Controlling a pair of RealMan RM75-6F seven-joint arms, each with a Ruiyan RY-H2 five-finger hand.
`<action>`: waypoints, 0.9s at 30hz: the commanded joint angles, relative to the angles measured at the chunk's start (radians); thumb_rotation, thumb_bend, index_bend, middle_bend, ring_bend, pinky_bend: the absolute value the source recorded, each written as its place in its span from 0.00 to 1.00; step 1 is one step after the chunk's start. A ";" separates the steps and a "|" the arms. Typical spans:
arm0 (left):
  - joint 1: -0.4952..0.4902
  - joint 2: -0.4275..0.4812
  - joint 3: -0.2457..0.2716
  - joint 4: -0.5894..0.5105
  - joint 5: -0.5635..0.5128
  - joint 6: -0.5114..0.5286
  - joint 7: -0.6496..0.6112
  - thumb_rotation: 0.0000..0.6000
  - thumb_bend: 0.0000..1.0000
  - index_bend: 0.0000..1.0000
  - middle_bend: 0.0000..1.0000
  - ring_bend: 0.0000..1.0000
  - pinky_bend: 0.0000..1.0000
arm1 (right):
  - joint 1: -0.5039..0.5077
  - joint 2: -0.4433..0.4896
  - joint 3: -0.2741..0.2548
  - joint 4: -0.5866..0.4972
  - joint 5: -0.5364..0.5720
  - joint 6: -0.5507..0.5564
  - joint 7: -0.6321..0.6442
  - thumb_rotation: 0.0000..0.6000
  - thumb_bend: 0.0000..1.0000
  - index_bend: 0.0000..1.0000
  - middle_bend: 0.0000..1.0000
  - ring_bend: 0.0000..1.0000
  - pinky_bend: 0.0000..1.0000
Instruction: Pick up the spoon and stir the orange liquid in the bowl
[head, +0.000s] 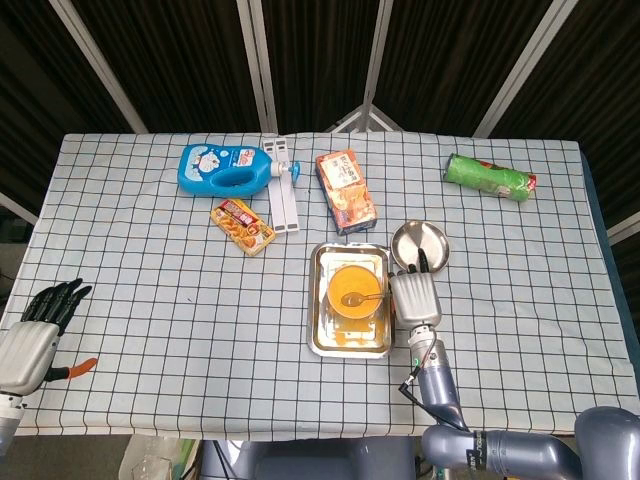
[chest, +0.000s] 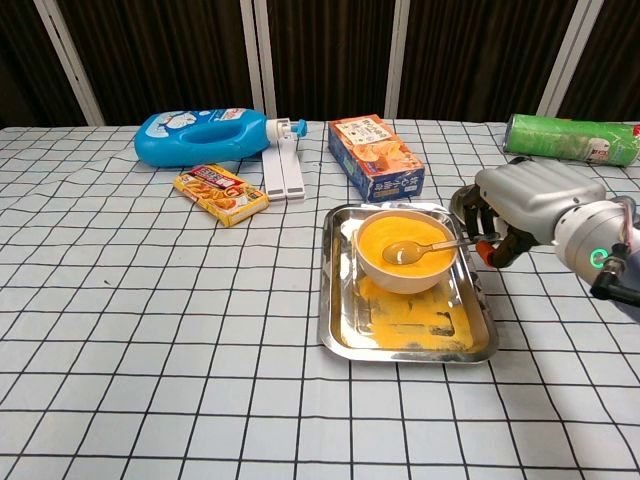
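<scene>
While our right hand (chest: 520, 205) pinches the spoon (chest: 420, 249) by the far end of its handle, just to the right of the bowl (chest: 404, 252), we judge that the pick-up is done and the stirring step is the one in hand. We take the bowl as our landmark: it sits in the rear half of a metal tray (chest: 340, 330), filled with the orange liquid (chest: 395, 232), and the spoon's head lies in that liquid near the front of the bowl while its handle crosses the right rim toward our fingers. Orange residue is smeared over the tray floor in front of the bowl. Behind the bowl and a little to its right, a round metal lid (head: 420, 240) shows in the head view, partly covered by our hand. Behind the bowl stands an orange box (chest: 376, 155); well to its left lie a yellow packet (chest: 220, 192) and a blue bottle (chest: 205, 136), and far to its right a green can (chest: 570, 138). Our left hand (head: 30, 335) rests far left of the bowl at the table's edge, holding nothing, fingers loosely extended. Next, we think, the move calls for sweeping the spoon's head in circles through the liquid, keeping it below the rim and the pinch firm, gently enough that nothing slops onto the tray.
</scene>
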 joint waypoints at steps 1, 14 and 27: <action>0.000 0.000 0.000 0.000 0.000 0.000 0.000 1.00 0.00 0.00 0.00 0.00 0.00 | 0.000 0.001 0.000 -0.001 0.001 0.001 -0.003 1.00 0.57 0.60 0.53 0.32 0.00; 0.000 0.000 0.000 0.000 0.000 0.000 0.000 1.00 0.00 0.00 0.00 0.00 0.00 | 0.002 0.011 0.001 -0.016 0.004 0.009 -0.020 1.00 0.64 0.61 0.53 0.32 0.00; 0.001 0.000 0.001 0.001 0.001 0.001 0.000 1.00 0.00 0.00 0.00 0.00 0.00 | 0.018 0.015 -0.038 0.034 -0.139 0.072 -0.060 1.00 0.64 0.63 0.54 0.33 0.00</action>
